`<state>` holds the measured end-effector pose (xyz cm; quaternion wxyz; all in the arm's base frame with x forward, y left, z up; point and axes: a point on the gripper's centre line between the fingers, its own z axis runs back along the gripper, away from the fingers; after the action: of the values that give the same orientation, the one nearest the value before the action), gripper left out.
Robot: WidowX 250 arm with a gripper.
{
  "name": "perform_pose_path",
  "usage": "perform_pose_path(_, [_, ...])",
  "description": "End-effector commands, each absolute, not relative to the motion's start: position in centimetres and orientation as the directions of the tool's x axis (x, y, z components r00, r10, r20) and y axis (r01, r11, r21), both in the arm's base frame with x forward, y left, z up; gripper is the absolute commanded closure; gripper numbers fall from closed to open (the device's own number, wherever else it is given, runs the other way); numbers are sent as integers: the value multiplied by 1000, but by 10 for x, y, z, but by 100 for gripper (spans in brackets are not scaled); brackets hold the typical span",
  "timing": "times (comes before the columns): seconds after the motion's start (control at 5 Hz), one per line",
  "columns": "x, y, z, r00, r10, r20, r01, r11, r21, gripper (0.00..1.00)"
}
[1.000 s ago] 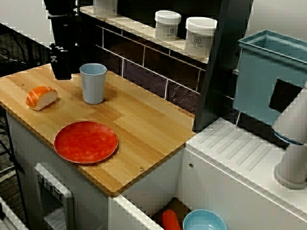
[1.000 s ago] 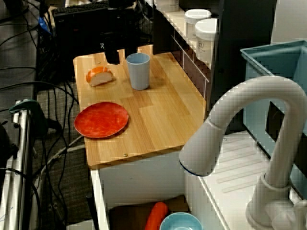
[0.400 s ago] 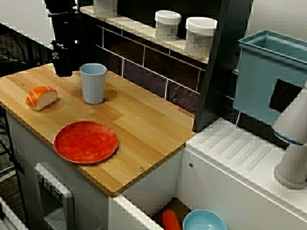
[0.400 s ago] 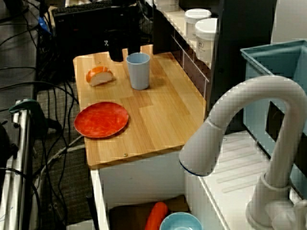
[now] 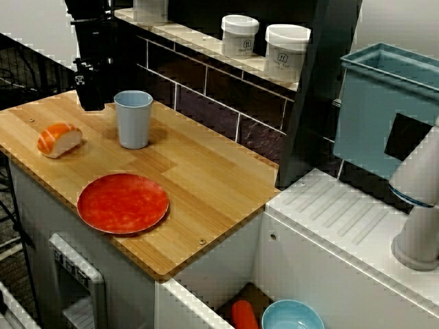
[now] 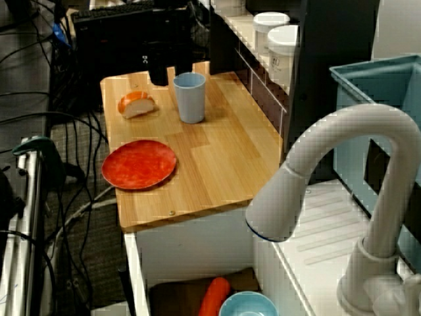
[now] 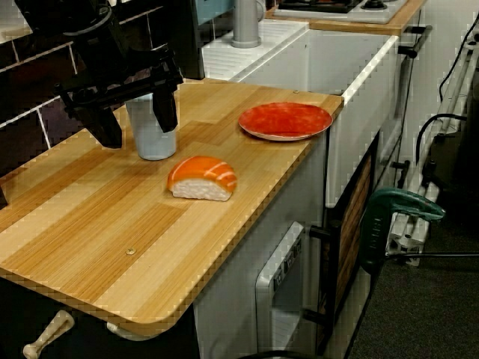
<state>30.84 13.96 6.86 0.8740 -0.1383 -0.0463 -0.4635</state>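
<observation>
Black two-fingered end effector [image 7: 140,129]: fingers [image 7: 166,112] spread wide apart, clamped on nothing. Hangs above the rear of the wooden bench [image 5: 206,181], clear of its surface and close to the dark tiled back wall. Nearest item: light blue cup [image 5: 134,118], upright, mouth up, just beside the end effector on its sink side and lower down. Appears between the two fingers in the view from the bench end, yet in the view from above stands past them with a small gap, untouched. Salmon sushi piece [image 5: 59,139]: orange topping on white rice, lying flat near the end effector, below it and out toward the bench's front edge, apart from the cup. Red plate [image 5: 123,203]: round, flat on the bench, well apart from the end effector, farther toward the front edge than both cup and sushi piece. Two white lidded jars [image 5: 239,35]: on the shelf above the tiles, beyond the cup on the sink side and higher up than the end effector. Pale blue bin [image 5: 387,103] and white faucet [image 6: 329,158]: far off at the sink end. Low in the sink, a blue bowl [image 5: 293,317] just beside an orange item [image 5: 244,315], too cropped to tell its kind.
</observation>
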Motion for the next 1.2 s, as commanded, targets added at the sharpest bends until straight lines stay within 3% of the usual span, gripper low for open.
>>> perform_pose_path(0.0, [310, 129, 76, 571, -791, 219, 821, 547, -165, 0])
perform_pose_path(1.0, [308, 96, 77, 584, -773, 246, 811, 548, -205, 0])
